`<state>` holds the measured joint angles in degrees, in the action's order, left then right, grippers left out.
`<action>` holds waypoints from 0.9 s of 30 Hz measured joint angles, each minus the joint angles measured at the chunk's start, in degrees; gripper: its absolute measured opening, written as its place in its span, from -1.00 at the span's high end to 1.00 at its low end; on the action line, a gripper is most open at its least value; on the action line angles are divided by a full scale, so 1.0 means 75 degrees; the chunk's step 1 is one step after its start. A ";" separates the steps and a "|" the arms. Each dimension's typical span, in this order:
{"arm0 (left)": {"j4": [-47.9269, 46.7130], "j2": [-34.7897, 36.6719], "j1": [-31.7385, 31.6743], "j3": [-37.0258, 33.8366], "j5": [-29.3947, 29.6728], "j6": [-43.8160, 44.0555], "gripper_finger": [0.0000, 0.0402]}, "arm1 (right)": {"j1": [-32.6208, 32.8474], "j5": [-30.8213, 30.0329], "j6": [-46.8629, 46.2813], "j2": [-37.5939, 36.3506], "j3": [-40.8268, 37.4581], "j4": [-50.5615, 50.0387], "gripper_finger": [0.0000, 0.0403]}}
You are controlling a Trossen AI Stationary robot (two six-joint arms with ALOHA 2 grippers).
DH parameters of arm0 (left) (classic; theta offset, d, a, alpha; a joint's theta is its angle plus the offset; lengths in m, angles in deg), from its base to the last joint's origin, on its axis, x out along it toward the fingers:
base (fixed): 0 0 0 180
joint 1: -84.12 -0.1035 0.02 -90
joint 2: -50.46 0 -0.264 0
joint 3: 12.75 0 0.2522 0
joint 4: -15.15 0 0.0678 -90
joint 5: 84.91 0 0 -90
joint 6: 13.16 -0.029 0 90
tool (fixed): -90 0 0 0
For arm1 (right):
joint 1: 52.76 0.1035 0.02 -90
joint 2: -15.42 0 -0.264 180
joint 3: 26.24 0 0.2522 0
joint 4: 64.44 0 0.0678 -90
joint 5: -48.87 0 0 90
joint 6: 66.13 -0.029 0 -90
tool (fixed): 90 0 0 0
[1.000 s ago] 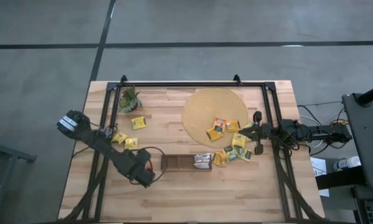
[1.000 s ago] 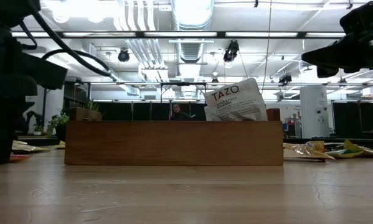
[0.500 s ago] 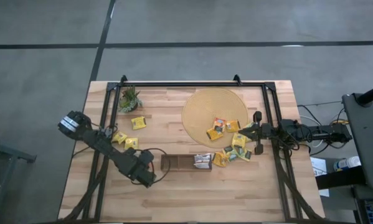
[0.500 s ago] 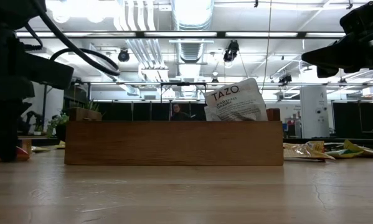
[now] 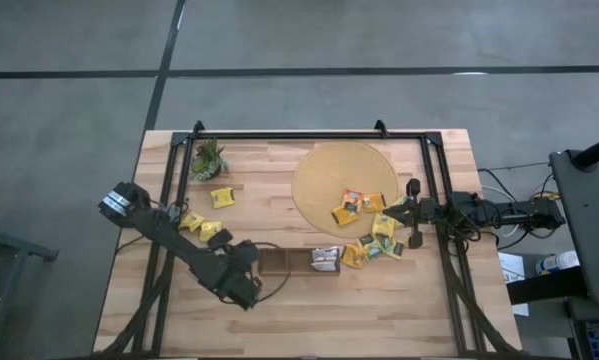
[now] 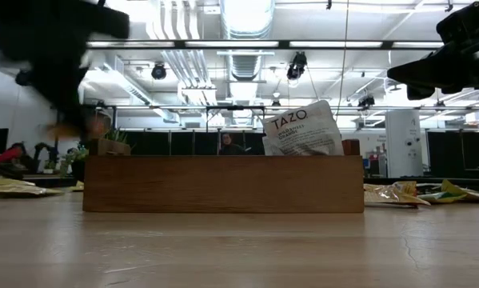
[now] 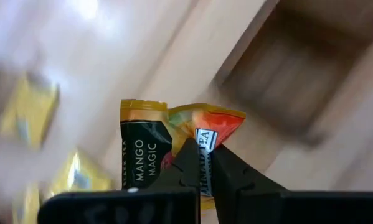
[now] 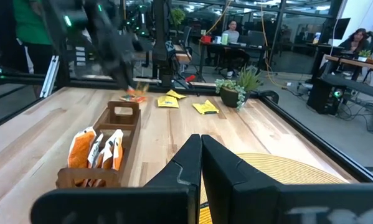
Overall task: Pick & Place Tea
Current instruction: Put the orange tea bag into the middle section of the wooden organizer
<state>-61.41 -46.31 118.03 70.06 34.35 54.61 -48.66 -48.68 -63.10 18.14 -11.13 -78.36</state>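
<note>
— Orange-and-yellow sachet (image 7: 174, 146) pinched tight in the left gripper (image 7: 202, 158), airborne just off the open end of the tray (image 5: 297, 262)!

— How's the score?

— A few sachets (image 8: 99, 149) already stand in the tray's far end. Plenty left: a cluster (image 5: 374, 240) at the round mat's (image 5: 319, 170) edge, three by the plant (image 5: 208, 158).

— Room?

— I'd say ample; the near compartment's bare. Right gripper (image 8: 200, 155) waits pressed together beside the mat.
</note>
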 joint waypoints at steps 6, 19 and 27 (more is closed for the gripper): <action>0.0109 -0.0326 0.0000 0.1763 0.1597 -0.2633 0.94 | 0.0000 0.0001 0.0000 0.0006 0.0001 -0.0005 0.96; 0.0695 -0.2921 -0.0390 0.4050 0.2640 -0.6442 0.94 | 0.0002 0.0000 0.0000 0.0006 0.0000 -0.0004 0.96; 0.0309 -0.3531 -0.0518 0.4596 0.2636 -0.6674 0.87 | 0.0000 0.0000 0.0000 0.0003 0.0002 -0.0003 0.96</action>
<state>-59.10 -72.79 114.15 104.53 54.12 4.56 -48.66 -48.68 -63.10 18.16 -11.12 -78.38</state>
